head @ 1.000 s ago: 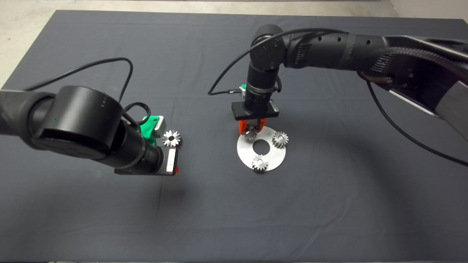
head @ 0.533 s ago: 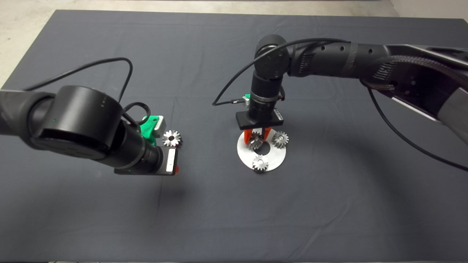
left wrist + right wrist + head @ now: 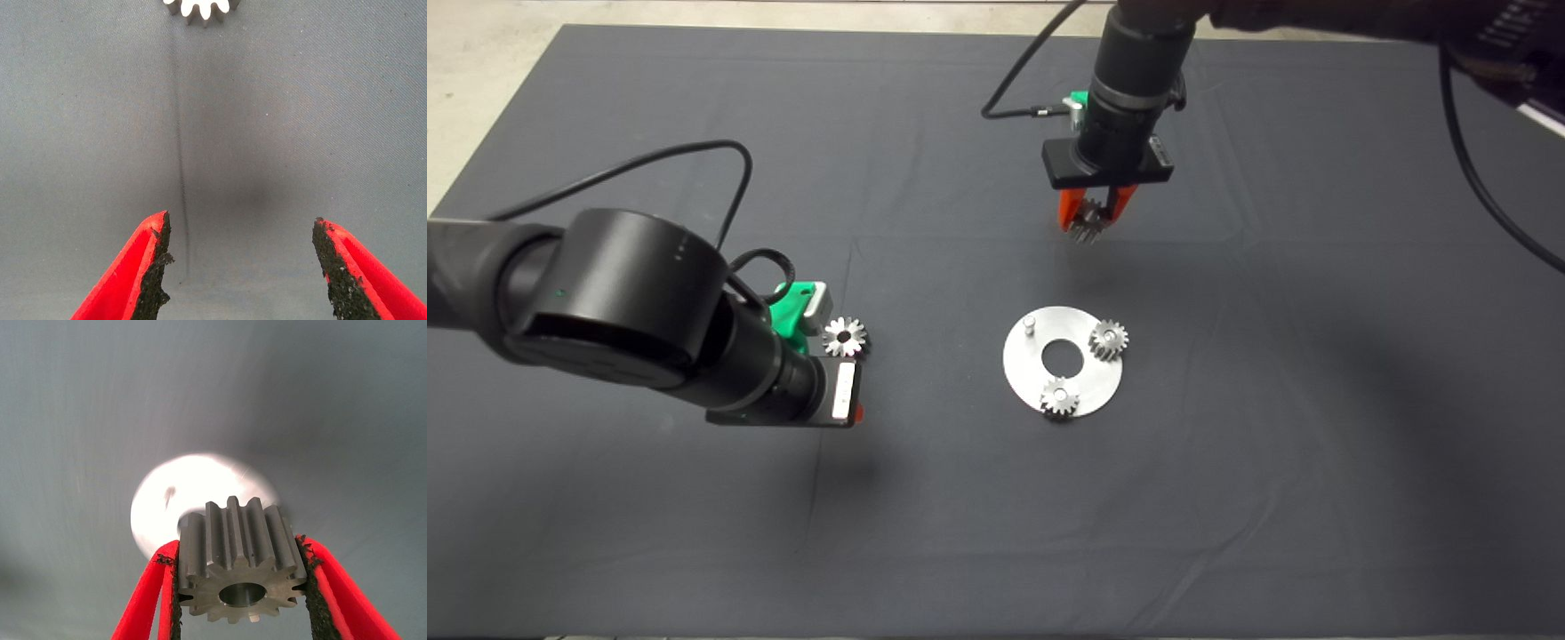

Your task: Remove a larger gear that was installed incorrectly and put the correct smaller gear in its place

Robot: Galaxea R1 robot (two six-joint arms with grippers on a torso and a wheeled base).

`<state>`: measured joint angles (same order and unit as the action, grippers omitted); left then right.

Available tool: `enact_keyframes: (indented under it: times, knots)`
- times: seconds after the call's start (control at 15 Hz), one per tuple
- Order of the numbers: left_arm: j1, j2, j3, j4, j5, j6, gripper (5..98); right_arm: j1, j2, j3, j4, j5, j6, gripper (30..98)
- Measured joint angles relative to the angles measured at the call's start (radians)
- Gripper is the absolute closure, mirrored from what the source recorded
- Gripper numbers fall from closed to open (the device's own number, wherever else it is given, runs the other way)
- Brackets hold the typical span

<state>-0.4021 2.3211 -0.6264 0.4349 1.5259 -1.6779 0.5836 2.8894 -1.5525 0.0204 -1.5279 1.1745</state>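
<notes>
**Small gear held aloft, its peg on the plate waiting bare**

The right gripper [image 3: 1092, 213] hangs over the far side of the worktop [image 3: 1227, 498], wrist slanting down toward the near side, its fingers clamped on the toothed flanks of the smaller gear [image 3: 240, 550] with the bore tilted. The round plate [image 3: 1089, 391] lies well apart from it, nearer the camera, with one peg [image 3: 1029, 322] empty and two small gears [image 3: 1108, 339] [image 3: 1059, 396] seated. The larger gear [image 3: 844, 336] rests on the worktop just beside the left gripper [image 3: 240, 230], which is low, spread wide and empty. Fitting should go best if the gear is brought level, its bore is centred over the peg before lowering (a tilted gear would likely jam), and the grip holds until it sits flat.
</notes>
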Motion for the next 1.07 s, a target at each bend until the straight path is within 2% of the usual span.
enact_keyframes:
  times: [0.13,0.27,0.33,0.4,0.53,0.87,1.07]
  knots:
    - [0.0,-0.003,0.0,0.0,-0.001,0.0,49.9,-0.028,0.002,0.099,-0.029,-0.001,0.033,92.8]
    - [0.0,-0.018,0.0,0.0,0.0,0.0,49.9,-0.015,0.023,0.194,-0.166,-0.006,0.083,92.8]
    - [0.0,-0.022,-0.001,0.0,0.0,0.0,49.9,-0.004,0.04,0.225,-0.232,-0.005,0.101,92.8]
    - [0.0,-0.022,-0.002,0.0,0.0,0.0,49.9,-0.001,0.053,0.241,-0.262,-0.003,0.109,92.8]
    - [0.0,-0.023,-0.002,0.0,0.0,0.0,49.9,-0.005,0.073,0.26,-0.286,0.005,0.121,92.8]
    - [0.0,-0.019,-0.002,0.0,0.0,0.0,49.9,-0.017,0.086,0.187,-0.292,-0.002,0.128,92.9]
    - [0.0,-0.019,-0.002,0.0,0.0,0.0,49.9,-0.052,0.1,0.043,-0.29,0.004,0.107,92.8]
